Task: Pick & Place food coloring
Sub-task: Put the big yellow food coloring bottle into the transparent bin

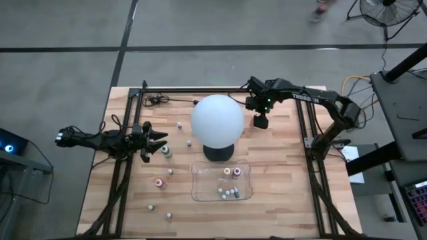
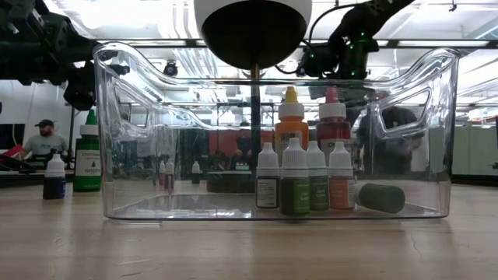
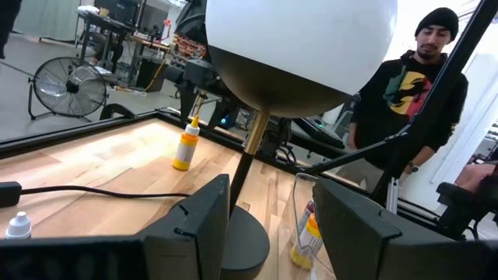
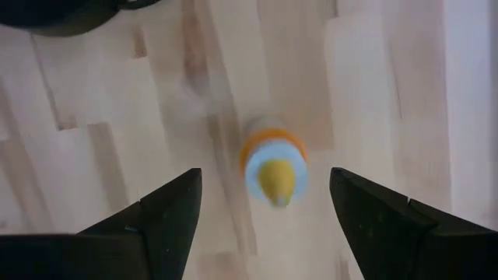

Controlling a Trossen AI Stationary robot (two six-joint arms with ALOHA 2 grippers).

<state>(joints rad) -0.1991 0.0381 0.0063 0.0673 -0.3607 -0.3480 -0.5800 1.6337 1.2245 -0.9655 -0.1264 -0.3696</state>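
two dark claws spread, right claw (image 4: 264,202) above yellow-capped bottle (image 4: 272,167), left claw (image 1: 155,142) idle

The light wooden table (image 1: 280,200), its planks butcher-block style, is edged by a black metal frame (image 1: 200,90). At its centre stands a white globe lamp (image 1: 217,120) on a dark round base (image 1: 218,153). At 6 o'clock of the base rests a clear plastic tray (image 1: 199,190). Small food coloring bottles (image 1: 159,182) stand scattered from 7 to 10 o'clock, one green-capped (image 1: 166,153); a yellow one (image 4: 272,167) stands at about 1 o'clock
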